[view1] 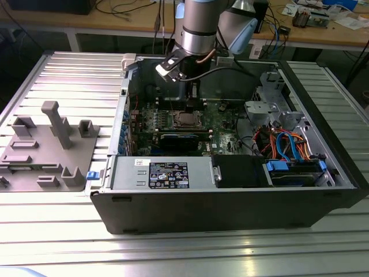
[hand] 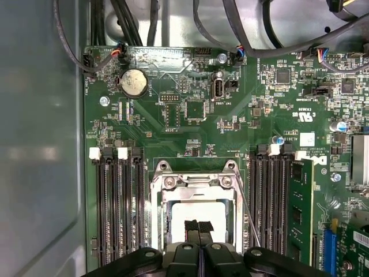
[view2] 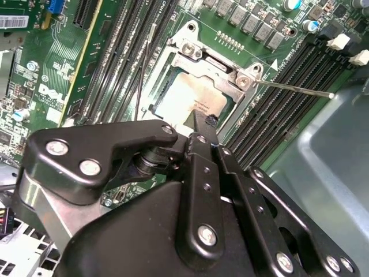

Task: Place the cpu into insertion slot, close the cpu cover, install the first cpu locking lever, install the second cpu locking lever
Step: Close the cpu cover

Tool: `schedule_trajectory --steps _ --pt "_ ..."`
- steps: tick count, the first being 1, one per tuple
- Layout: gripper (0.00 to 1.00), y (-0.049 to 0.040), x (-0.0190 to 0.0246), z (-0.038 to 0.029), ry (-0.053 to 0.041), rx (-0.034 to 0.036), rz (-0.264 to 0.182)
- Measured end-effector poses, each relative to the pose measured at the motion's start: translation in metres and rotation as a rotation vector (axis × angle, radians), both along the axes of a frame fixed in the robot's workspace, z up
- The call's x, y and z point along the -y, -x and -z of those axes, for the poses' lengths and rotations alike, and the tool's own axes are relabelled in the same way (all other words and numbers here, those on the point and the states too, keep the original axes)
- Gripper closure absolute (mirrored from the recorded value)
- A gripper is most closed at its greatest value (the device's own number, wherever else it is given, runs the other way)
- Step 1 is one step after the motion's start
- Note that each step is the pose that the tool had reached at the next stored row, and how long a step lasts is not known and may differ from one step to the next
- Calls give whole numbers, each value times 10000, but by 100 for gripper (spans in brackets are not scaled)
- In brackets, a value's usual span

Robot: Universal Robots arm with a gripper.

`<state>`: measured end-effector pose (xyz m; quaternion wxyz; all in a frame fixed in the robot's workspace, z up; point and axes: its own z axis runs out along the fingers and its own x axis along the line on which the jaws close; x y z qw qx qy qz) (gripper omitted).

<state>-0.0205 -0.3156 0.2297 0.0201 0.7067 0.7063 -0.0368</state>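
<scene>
Hovering claw (hand: pixel 199 224) over seemingly seated cpu (hand: pixel 180 214)

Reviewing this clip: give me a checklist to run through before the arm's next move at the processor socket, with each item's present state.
1. Small silver-grey square cpu seated in the silvery-rimmed insertion slot: ok, it lies flat inside.
2. Thin silvery cpu cover frame lowered over the chip: ok, the chip shows through its window.
3. Thin silvery wire locking lever latched: not ok, it juts sideways away from the socket.
4. Gripper empty: ok, jaws shut with nothing between them, tips over the chip.
5. Tips touching the chip: cannot tell.
</scene>
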Motion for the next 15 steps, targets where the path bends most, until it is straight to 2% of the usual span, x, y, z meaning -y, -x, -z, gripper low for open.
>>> schedule_trajectory --steps 6,15 --pt "89 0 0 -72 -1 0 0" --pt "89 0 0 -74 -4 0 0"
